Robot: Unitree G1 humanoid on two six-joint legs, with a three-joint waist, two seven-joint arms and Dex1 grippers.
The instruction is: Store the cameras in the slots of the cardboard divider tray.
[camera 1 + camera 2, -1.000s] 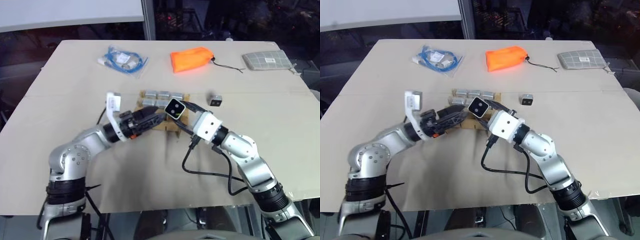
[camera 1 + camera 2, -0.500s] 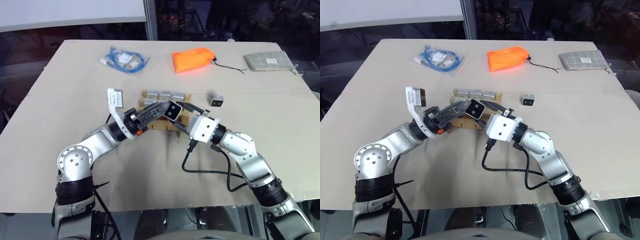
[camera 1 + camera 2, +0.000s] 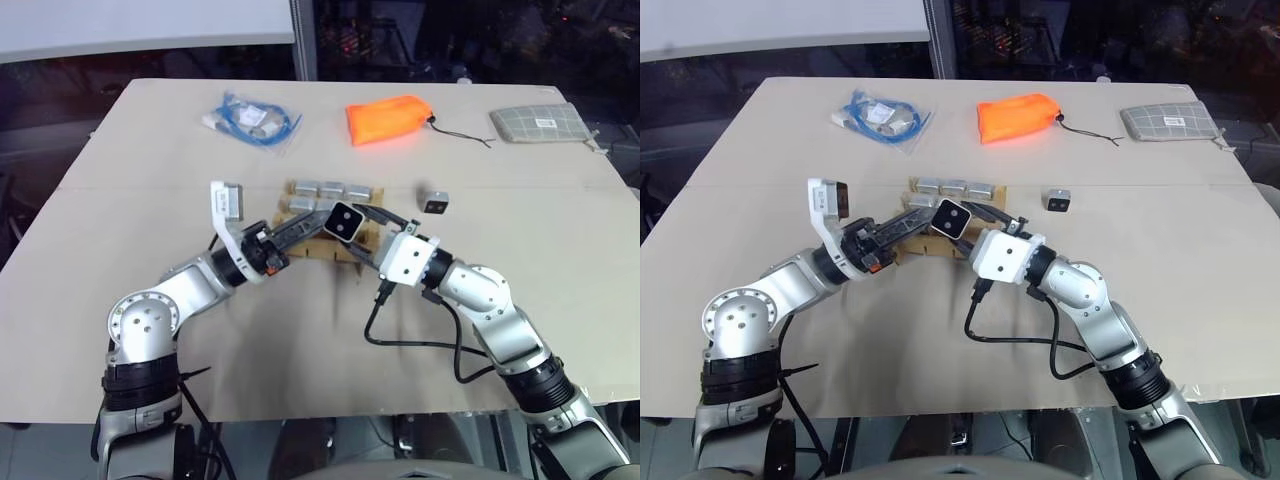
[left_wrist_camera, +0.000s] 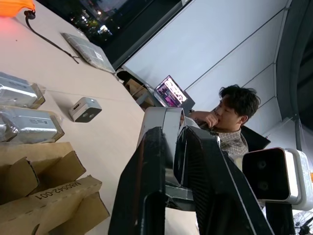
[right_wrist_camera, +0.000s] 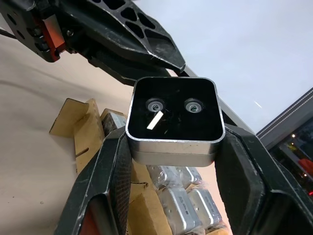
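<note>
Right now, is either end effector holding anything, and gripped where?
The right end effector holds a camera by its two opposite sides, black face out. The left end effector is closed on the same camera's edge.

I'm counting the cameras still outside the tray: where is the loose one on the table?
In the left eye view the loose camera sits alone on the table, just right of the cardboard divider tray, on the robot's right, nearer than the orange pouch.

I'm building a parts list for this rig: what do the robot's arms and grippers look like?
Both arms are silver-grey metal with rounded joints and black ribbed sections near the base. The left gripper and right gripper each have two black fingers; the left's are ribbed with cut-outs, with orange-red trim behind. A white boxy camera module sits at each wrist, and a black cable loops under the right forearm.
</note>
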